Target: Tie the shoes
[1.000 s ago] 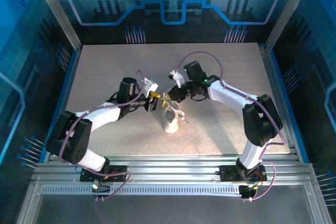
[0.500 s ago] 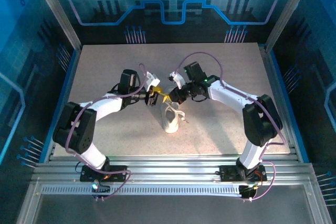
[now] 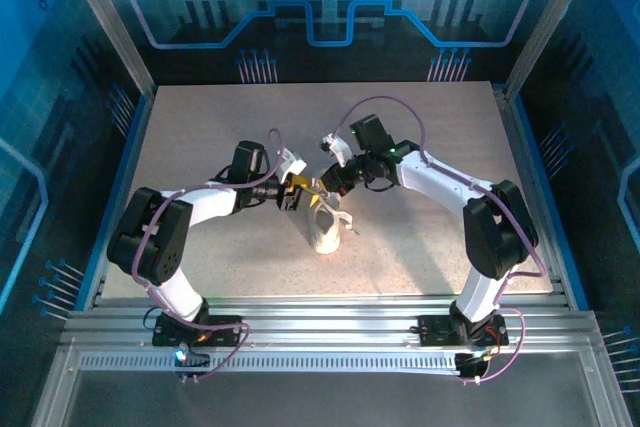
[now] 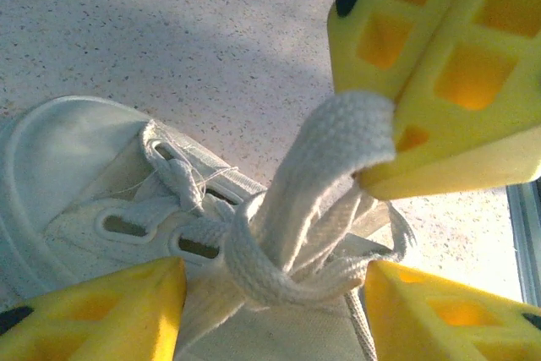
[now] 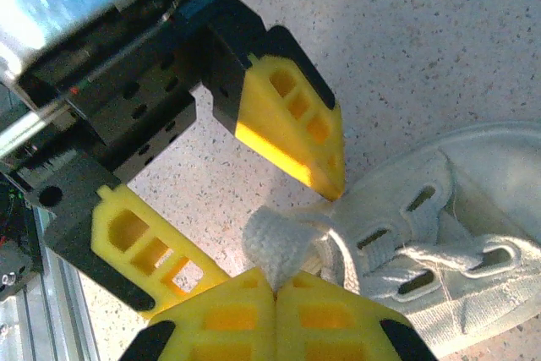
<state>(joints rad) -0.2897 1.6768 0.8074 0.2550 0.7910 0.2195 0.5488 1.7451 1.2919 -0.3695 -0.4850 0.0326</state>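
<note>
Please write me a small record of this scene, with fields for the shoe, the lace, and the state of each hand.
sneaker: white, on the table, between the two arms
lace loop: pulled up from the sneaker
right hand: shut on the lace loop
left hand: open, one finger on each side of the lace, not gripping

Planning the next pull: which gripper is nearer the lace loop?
Right. The right gripper is shut on the lace loop; the left gripper is open, its jaws straddling the knot beneath it.
</note>
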